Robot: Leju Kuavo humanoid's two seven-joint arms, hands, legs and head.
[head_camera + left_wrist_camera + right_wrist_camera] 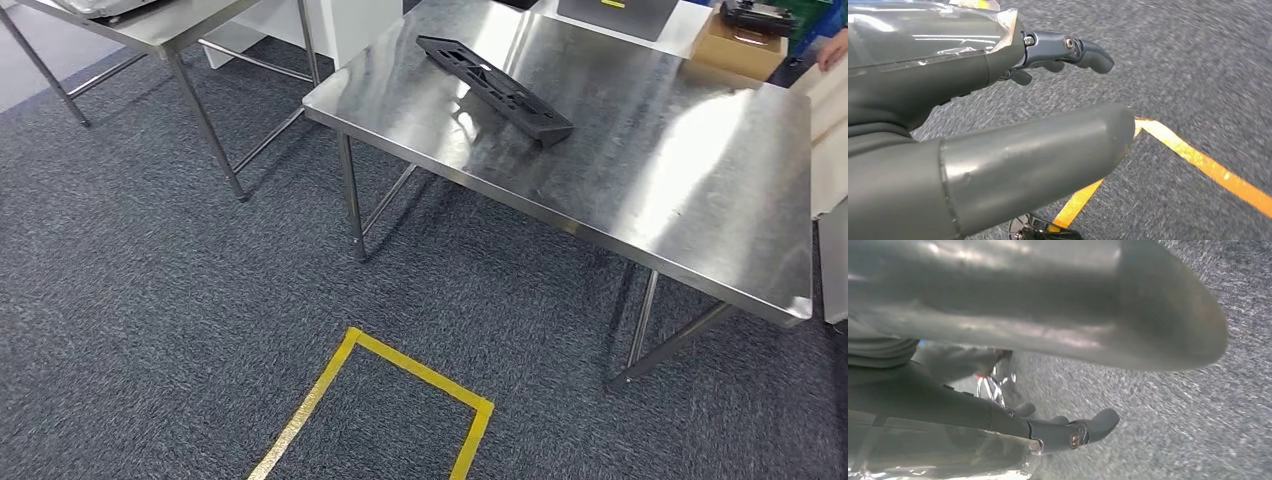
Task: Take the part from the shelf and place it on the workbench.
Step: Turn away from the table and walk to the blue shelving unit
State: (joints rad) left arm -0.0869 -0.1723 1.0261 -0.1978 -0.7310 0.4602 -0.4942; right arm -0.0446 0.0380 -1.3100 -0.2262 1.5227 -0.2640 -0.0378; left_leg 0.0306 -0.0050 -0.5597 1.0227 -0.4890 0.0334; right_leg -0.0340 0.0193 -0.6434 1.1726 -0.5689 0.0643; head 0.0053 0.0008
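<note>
Down at the robot's sides first: the left hand hangs over the carpet, thick grey thumb stretched forward, darker fingers extended above it with a clear gap between, and nothing in the grasp. Below it on the floor runs a corner of yellow tape. The right hand is the same story, thumb out, fingers reaching apart from it, holding nothing, blurred grey carpet beyond.

From the head view, nearest on the floor is the yellow tape square, its two far corners and three sides showing on the blue-grey carpet. Just past it stands the workbench, a shiny steel top on thin steel legs, angled across the right half of the view. And there is the part: a long, flat, black plastic piece with ribs and cut-outs, lying on the bench top toward its far left area, one end pointing toward the bench's near edge, the other toward the back. It lies flat on the steel, its reflection beneath it, well apart from both hands.

Further off to the left, a second steel table with something pale on it. Behind the bench, a grey box, then a cardboard box with a dark object on top, and a person's hand at the far right edge.
</note>
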